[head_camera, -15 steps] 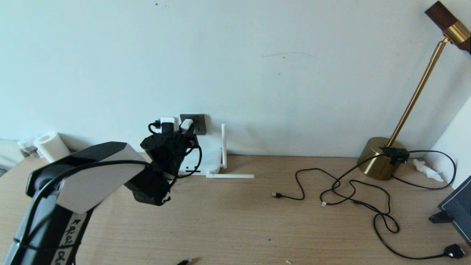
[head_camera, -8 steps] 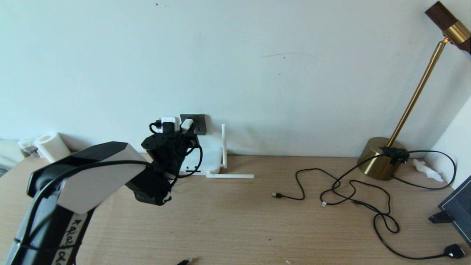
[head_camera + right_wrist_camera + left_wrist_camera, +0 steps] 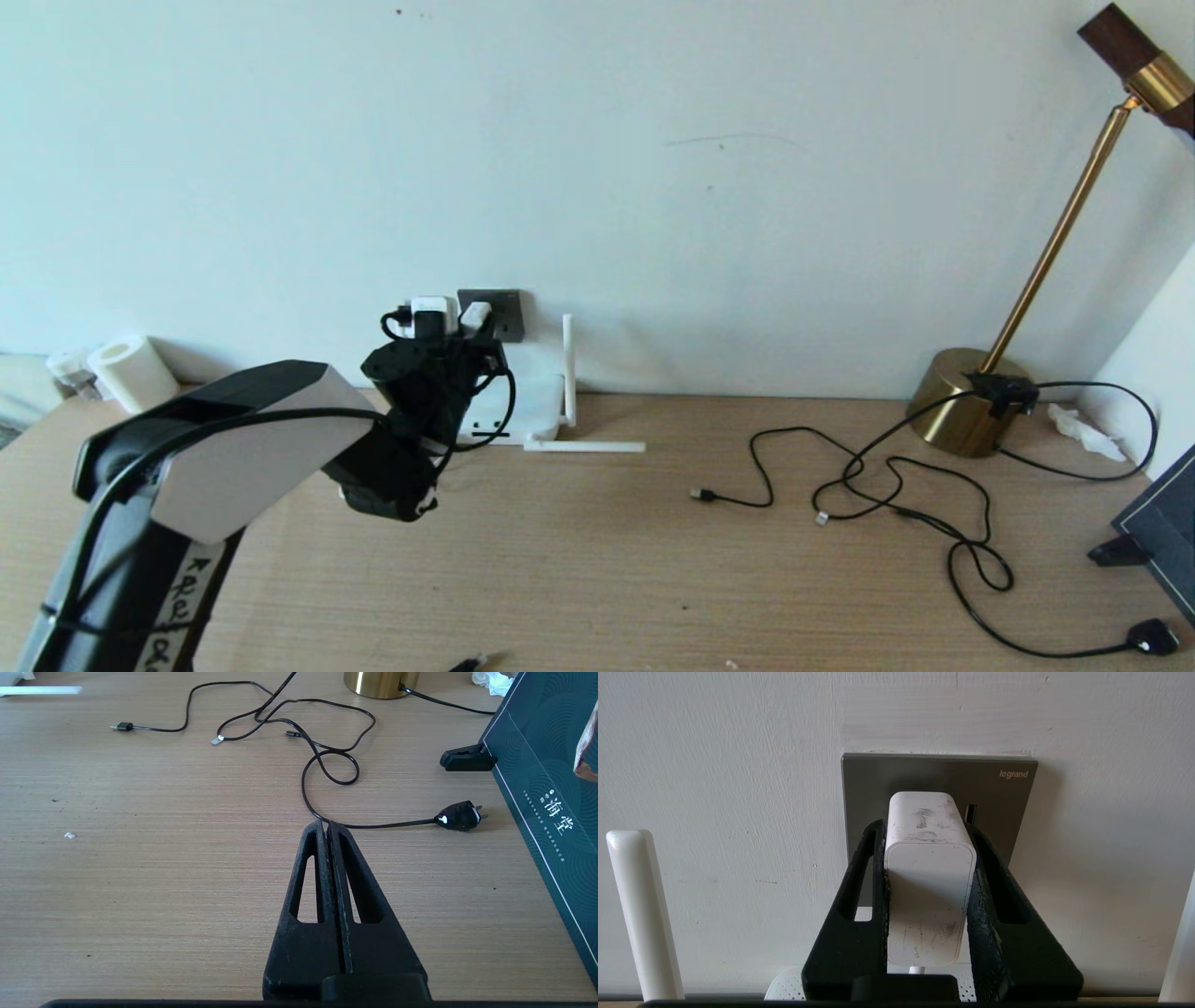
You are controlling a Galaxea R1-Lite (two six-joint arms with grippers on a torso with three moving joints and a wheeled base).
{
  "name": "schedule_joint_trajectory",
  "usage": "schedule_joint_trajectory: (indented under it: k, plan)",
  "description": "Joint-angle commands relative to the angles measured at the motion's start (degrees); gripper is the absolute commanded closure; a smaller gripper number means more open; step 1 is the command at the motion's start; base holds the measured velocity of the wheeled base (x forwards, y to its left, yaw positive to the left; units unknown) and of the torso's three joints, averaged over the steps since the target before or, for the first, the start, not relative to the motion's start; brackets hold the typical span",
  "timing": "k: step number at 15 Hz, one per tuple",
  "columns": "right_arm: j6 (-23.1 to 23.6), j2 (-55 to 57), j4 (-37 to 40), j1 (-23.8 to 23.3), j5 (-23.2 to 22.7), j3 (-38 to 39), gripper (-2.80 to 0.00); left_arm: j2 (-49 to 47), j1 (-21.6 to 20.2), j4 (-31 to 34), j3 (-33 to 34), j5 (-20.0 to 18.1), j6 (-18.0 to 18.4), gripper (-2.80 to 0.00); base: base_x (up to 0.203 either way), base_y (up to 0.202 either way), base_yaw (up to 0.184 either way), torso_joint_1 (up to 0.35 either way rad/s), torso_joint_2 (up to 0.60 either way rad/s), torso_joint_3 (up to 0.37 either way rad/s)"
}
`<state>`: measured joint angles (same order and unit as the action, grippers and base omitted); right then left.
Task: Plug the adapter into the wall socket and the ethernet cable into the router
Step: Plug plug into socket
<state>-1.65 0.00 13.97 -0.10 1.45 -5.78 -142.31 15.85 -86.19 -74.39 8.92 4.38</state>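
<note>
My left gripper is shut on the white adapter, one black finger on each of its sides. The adapter's far end meets the dark grey wall socket; the pins are hidden. In the head view the adapter sits at the wall socket, above the white router. The arm hides much of the router. One antenna stands up and another lies flat. A small black connector tip shows at the table's front edge; I cannot tell if it is the ethernet cable. My right gripper hovers shut and empty over the table.
A brass lamp stands at the back right with thin black cables trailing from it to a black plug. A dark box leans at the right edge. A white paper roll stands at the back left.
The left forearm has shifted very slightly; the gripper and adapter stay at the wall socket.
</note>
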Motion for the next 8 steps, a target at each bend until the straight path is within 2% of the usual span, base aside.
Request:
schedule_joint_trajectory:
  k: [1,8]
  plan:
    - [-0.02,0.0,0.09,0.01,0.04,0.03,0.0,-0.33,-0.03,-0.38,0.03,0.05,0.02,0.0,0.0,0.0,0.0,0.0,0.0,0.0]
    - [-0.02,0.0,0.09,0.01,0.02,0.07,0.0,-2.57,-0.03,-0.26,-1.73,0.49,0.02,0.0,0.0,0.0,0.0,0.0,0.0,0.0]
